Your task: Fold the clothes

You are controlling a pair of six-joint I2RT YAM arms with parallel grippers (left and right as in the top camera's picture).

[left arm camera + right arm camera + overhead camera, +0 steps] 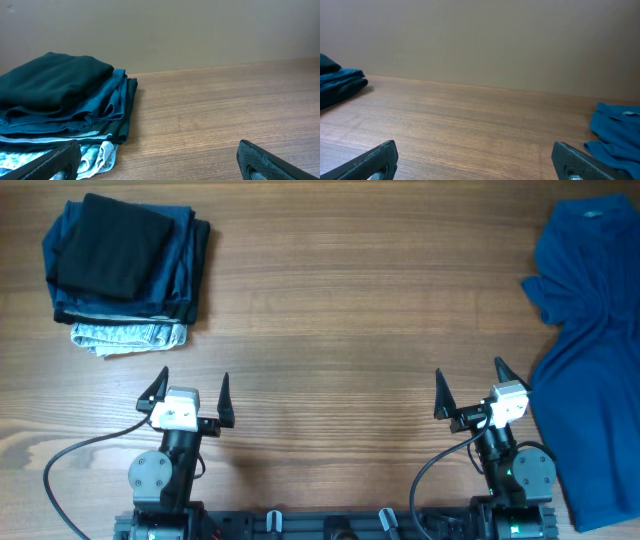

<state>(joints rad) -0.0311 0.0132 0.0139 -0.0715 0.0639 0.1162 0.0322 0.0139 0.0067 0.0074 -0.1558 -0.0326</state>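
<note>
A pale label at the T-shirt's neck is too small to read. The T-shirt lies crumpled at the table's 3 o'clock. The left end effector at 7 o'clock and the right end effector at 5 o'clock are spread wide, holding nothing.

Soft matt cloth T-shirt on smooth, grained wood table.
</note>
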